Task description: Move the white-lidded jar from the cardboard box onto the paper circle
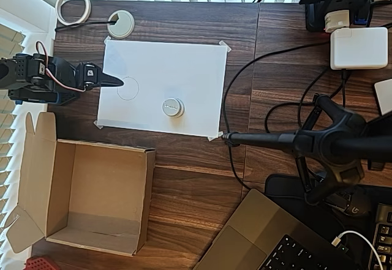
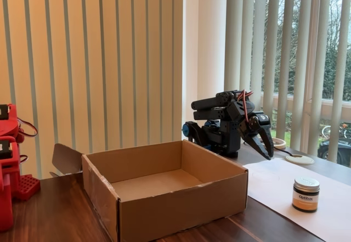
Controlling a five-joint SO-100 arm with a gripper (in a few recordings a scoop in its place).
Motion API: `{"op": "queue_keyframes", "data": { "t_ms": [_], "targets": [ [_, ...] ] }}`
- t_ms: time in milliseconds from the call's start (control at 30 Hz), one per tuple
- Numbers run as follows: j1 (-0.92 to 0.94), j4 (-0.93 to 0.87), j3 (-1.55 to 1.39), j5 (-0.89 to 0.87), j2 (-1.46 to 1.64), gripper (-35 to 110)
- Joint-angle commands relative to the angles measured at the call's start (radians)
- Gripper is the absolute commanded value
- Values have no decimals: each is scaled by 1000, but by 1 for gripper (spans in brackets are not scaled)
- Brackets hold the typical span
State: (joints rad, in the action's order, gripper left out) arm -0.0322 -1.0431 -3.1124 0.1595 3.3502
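Your gripper [image 1: 117, 81], closed and empty, sits left of frame; the white-lidded jar [image 1: 173, 107] looks rigid, smooth, probably light: grasp its sides below the lid.

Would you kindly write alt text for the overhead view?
A white-lidded jar stands on a taped paper sheet, right of a pencilled circle. The black arm's tool points at that circle; an empty cardboard box sits below.
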Motion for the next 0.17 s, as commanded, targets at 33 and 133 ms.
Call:
{"op": "queue_keyframes", "data": {
  "t_ms": [33, 133],
  "targets": [
    [-17, -5, 11, 12, 66, 0],
    [-17, -5, 11, 12, 66, 0]
  ]
}}
